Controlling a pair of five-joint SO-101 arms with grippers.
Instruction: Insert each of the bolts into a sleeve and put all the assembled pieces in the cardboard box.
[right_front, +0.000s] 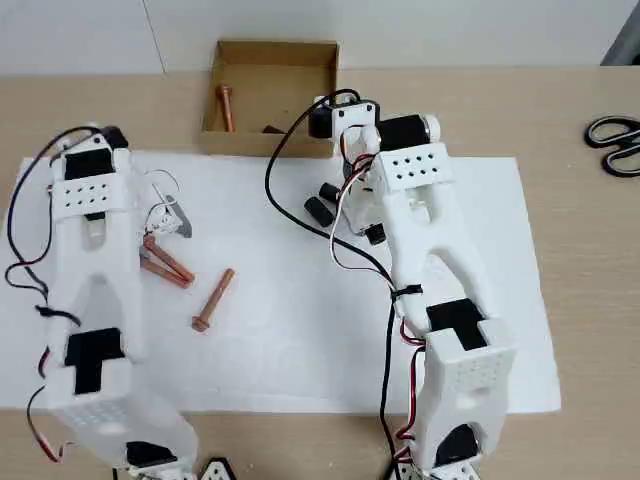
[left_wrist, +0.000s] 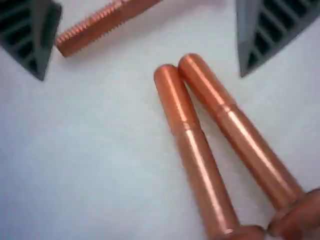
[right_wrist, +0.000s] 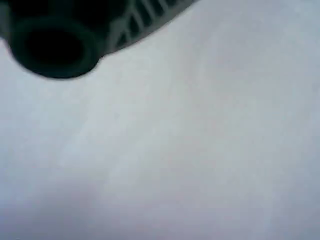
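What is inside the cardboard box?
One copper bolt lies in the cardboard box, near one side wall. A small dark piece shows by the front wall, which hides part of it, so I cannot tell what it is.

Four bolts, three sleeves, one box, one scissors.
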